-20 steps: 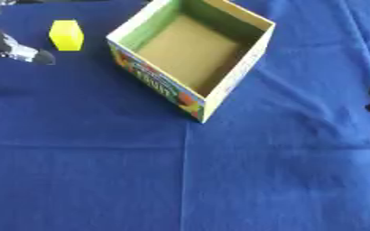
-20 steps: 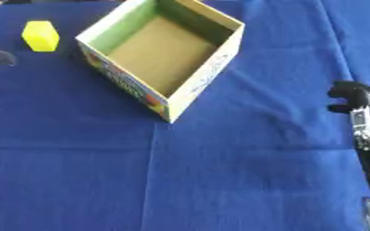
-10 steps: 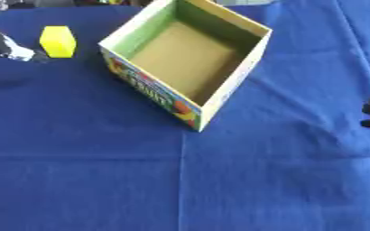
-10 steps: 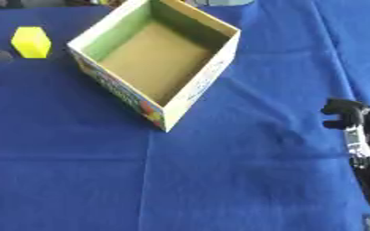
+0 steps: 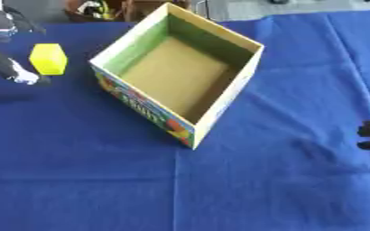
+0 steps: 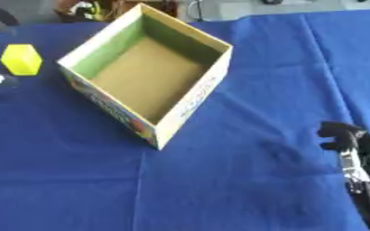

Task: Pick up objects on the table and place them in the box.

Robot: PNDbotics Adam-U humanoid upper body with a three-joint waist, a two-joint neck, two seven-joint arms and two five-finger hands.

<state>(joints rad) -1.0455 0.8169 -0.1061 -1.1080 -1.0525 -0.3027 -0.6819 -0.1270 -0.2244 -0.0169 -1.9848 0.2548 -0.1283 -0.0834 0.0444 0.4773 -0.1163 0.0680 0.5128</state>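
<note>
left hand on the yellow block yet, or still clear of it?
Apart. In the left eye view a strip of blue cloth shows between the left hand and the yellow block; the hand sits just to the block's left, beside it.

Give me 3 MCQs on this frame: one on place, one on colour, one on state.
1. Where does the yellow block lie?
A. inside the box
B. on the cloth, left of the box
C. in the right hand

2. What colour is the tablecloth?
A. blue
B. red
C. white

3. What does the box hold?
A. the yellow block
B. a pile of fruit
C. nothing; its floor is bare

Key: 1 B, the block sits on the cloth beside the box's left wall, near the left hand. 2 A, blue cloth covers the whole table. 3 C, only the brown floor shows inside. The right hand is at the right edge, holding nothing.
</note>
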